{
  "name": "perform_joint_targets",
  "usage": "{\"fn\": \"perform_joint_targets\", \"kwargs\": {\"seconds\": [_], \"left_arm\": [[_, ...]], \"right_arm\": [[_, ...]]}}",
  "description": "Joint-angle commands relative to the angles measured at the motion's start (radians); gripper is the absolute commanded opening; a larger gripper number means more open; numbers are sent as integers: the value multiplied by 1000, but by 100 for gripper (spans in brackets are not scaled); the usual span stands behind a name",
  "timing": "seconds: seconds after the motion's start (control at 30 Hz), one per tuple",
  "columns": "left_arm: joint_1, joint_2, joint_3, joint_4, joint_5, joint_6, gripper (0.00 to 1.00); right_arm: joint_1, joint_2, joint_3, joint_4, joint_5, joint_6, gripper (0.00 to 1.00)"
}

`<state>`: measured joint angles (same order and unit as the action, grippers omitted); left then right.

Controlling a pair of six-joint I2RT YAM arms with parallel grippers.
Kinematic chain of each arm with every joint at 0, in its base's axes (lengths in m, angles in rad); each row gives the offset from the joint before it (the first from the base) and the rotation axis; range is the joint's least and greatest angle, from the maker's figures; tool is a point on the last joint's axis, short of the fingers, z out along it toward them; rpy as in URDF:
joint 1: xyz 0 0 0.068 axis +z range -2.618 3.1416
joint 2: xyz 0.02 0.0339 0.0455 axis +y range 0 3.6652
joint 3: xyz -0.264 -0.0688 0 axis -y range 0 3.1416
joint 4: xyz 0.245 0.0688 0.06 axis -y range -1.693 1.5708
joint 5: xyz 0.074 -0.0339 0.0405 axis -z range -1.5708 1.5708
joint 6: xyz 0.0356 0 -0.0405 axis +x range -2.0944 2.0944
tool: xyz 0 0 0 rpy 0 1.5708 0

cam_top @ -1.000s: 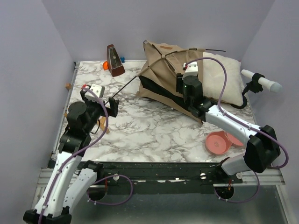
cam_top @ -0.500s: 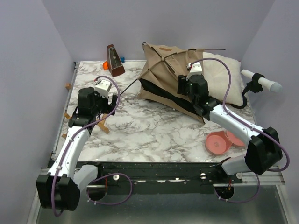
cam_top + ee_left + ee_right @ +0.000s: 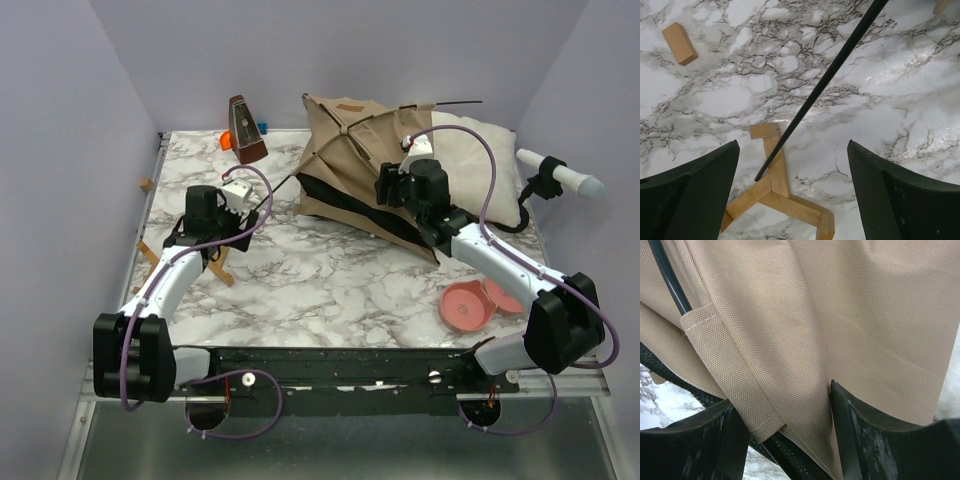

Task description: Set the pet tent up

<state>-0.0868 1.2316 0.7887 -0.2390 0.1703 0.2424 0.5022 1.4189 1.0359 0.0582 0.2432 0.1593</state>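
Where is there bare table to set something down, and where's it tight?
Front middle marble, between the wooden frame at left and the pink bowls at right, nearer than the pet tent. Crowded: back right, tent against pillow; its pole reaches the left end effector.

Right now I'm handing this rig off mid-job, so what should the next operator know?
Left gripper: open, with the free end of a black pole between its fingers, unclamped.
Right gripper: open, its fingers against the pet tent's tan fabric.
Pet tent: slumped at the far side of the table, next to the white pillow.
Done: the poles cross over the top.
Left: probably seat the loose pole end and stand the tent up.
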Motion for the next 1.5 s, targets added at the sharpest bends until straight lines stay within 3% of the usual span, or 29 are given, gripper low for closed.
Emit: {"fn": "perform_joint_targets", "kwargs": {"seconds": [0.0,0.2,0.37,0.47,0.5,0.63,0.73,0.83,1.07,1.23,1.3,1.47], "left_arm": [[5,63,1,56,-16,42,92],[5,183,62,40,-35,46,62],[4,203,89,17,-27,34,30],[-1,172,98,-6,-17,23,3],[-6,155,105,-24,-7,13,0],[-40,73,127,-122,78,-36,0],[-87,23,129,-176,76,-59,0],[-108,11,158,-233,95,-108,0],[-141,18,238,-298,186,-224,0],[-173,-2,253,-303,222,-281,0],[-179,-17,247,-294,220,-302,0],[-180,-35,248,-290,245,-323,0]], "right_arm": [[-11,-26,-14,-20,-44,13,68],[-16,-34,-19,-19,-58,19,68],[-19,-38,-21,-18,-55,19,68],[-21,-43,-19,-20,-52,16,70],[-23,-45,-17,-23,-55,20,71],[-31,-60,22,-83,-61,31,80],[-31,-87,51,-132,-38,43,95],[-31,-127,91,-178,-41,51,100],[-31,-238,124,-154,-122,-49,100],[-17,-150,193,-150,-275,-53,94],[28,-87,235,-157,-260,-62,88],[206,76,314,-119,-114,-149,88]]}}
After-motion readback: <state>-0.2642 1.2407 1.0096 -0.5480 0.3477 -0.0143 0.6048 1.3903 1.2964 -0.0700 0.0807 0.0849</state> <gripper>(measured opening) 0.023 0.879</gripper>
